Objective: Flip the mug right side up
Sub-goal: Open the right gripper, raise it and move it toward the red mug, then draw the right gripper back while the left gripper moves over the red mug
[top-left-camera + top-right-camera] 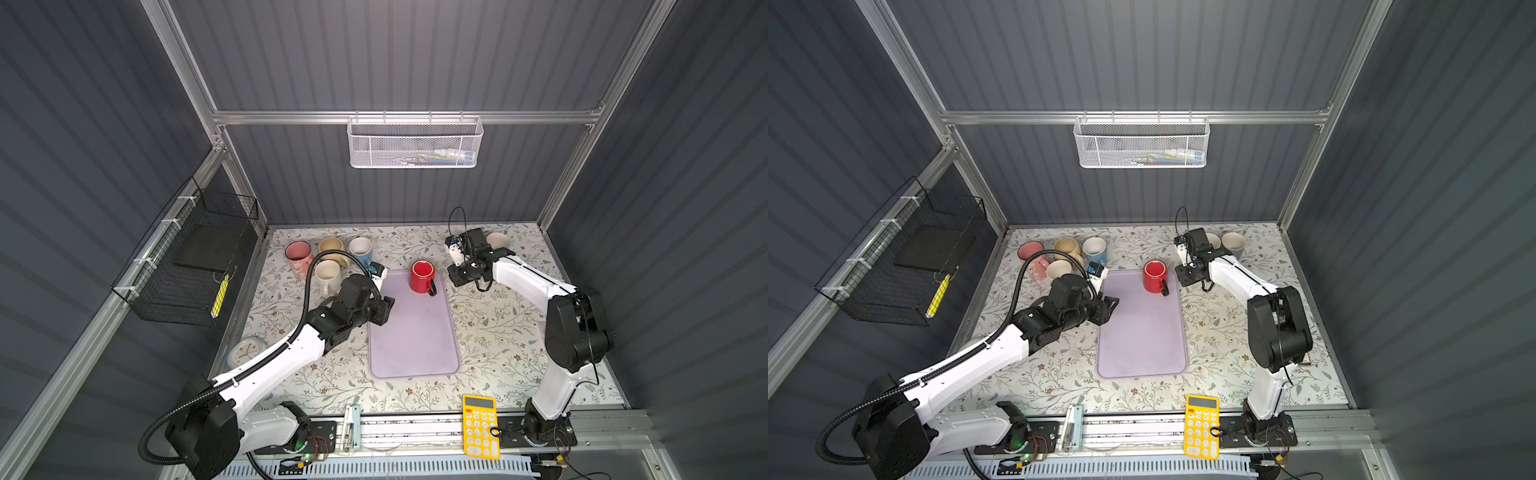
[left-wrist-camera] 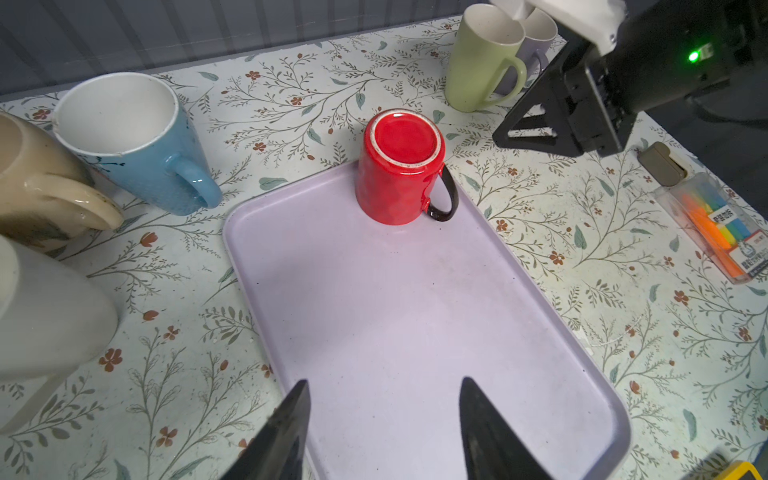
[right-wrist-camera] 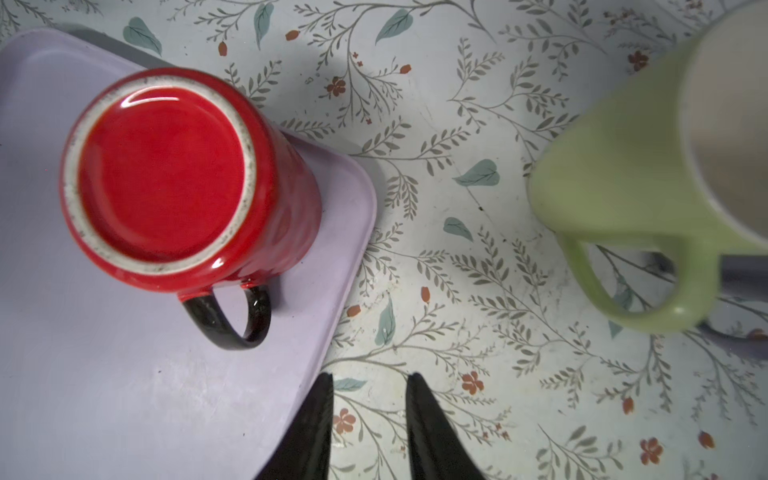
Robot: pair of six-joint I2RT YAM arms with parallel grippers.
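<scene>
On the far left of the left gripper, a cluster of upright mugs stands on the floral bench: a pink mug, a beige mug, a blue mug and a white mug, all close together and all outside the lavender tray. The left gripper itself hangs over the tray's left edge. Its jaws stand well apart, with only bare tray surface between them. Straight ahead of it, well apart from its tips, the red mug sits in the tray's far right corner. The mug is upside down: its glazed base with the pale unglazed ring faces up and its rim rests on the tray. Its black handle sticks out toward the tray's right edge. The right gripper hovers just past that edge, over the bench rather than the tray. The red mug is near its left side but not touching it, and the handle is the part closest to it. Its jaws are parted by a narrower gap than the left pair and hold nothing. Beyond the right gripper, toward the back wall, stands an upright green mug. A lilac mug stands next to it; whether the two touch cannot be told.
</scene>
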